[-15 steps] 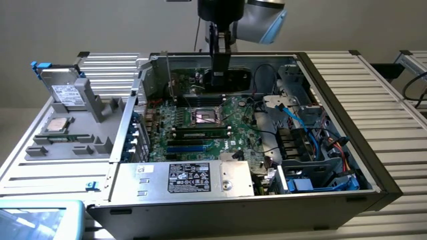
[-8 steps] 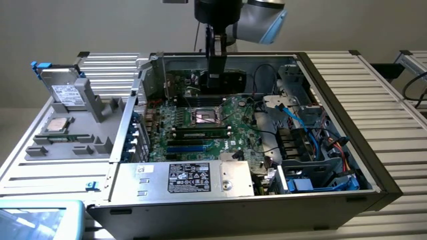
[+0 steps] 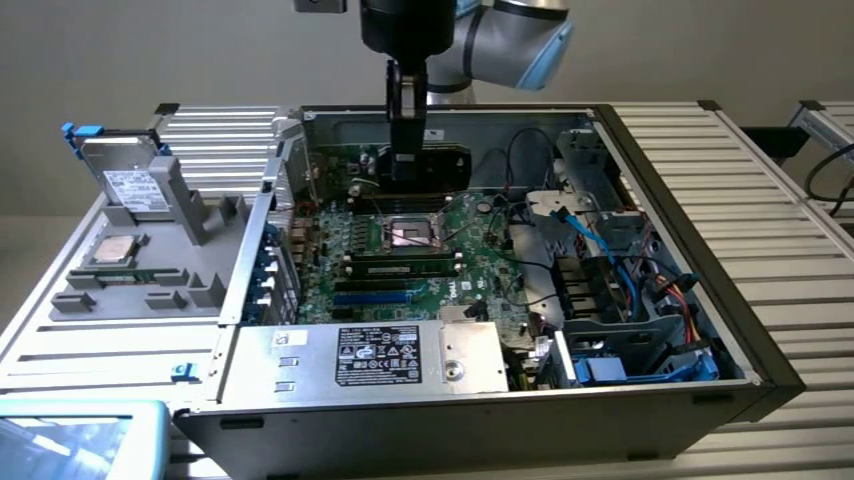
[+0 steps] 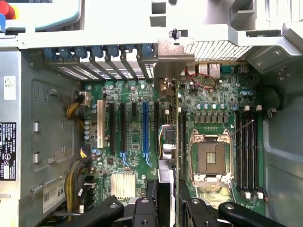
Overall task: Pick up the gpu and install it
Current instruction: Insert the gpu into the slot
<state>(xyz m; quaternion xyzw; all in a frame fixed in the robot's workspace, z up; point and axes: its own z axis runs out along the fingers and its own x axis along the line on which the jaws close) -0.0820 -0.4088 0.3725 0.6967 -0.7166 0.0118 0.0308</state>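
One card in hand: my jaws are pinched narrow on the gpu, which hangs edge-on over the green board inside the open computer case on the bench. Whether its lower edge touches the board, I cannot tell. Position: it lies between the long blue slot and the processor socket, close beside both. Risk 1: if the contact edge is not squarely over a slot, pressing down would grind it across small board parts or bend it. Risk 2: any tilt in my grip would seat one end only. Risk 3: the metal bracket stands hard against the case's rear wall by the row of blue latches, and could snag there. Room: tight at the bracket end and tight on the socket side, where the socket's lever sticks out. The side with the bare slots is freer. The loose cables lie well apart, toward the exterior view's right. Overhead is open.
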